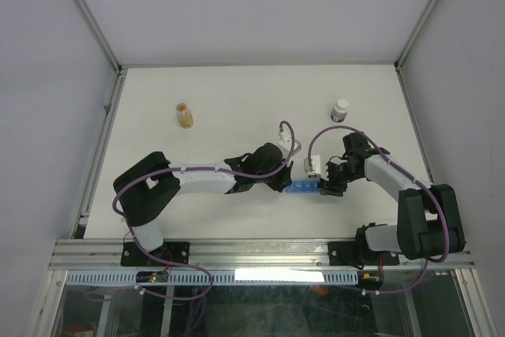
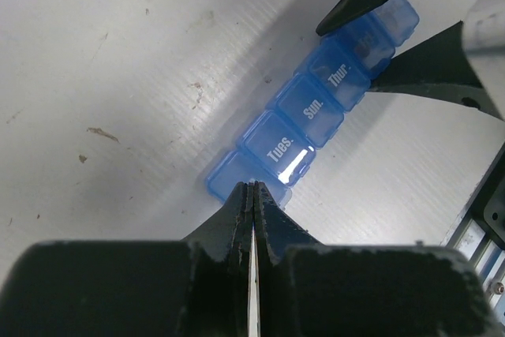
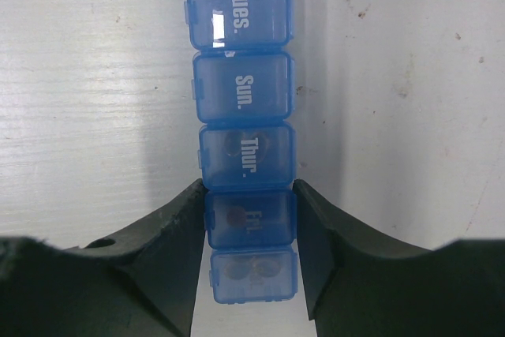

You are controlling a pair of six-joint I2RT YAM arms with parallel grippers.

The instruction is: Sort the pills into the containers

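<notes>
The translucent-blue pill organizer [image 1: 304, 189] lies on the white table between my two grippers, its lids labelled Tues., Sun., Thur. and Fri. and lying shut [image 3: 245, 100]. Dim round pills [image 3: 235, 215] show through the lids of the Thur., Fri. and end compartments. My right gripper [image 3: 249, 189] straddles the Fri. compartment, its fingers [image 3: 189, 219] against both sides. My left gripper [image 2: 254, 189] is shut, its tips resting on the end compartment beside Tues. [image 2: 278, 147]. In the top view the left gripper [image 1: 284, 183] and right gripper [image 1: 328, 186] sit at opposite ends of the organizer.
A small bottle of orange-tan contents [image 1: 185, 115] stands at the back left. A white-capped bottle with a dark band [image 1: 340, 110] stands at the back right. Metal rails edge the table [image 1: 102, 128]. The arms' purple cables arch above the grippers.
</notes>
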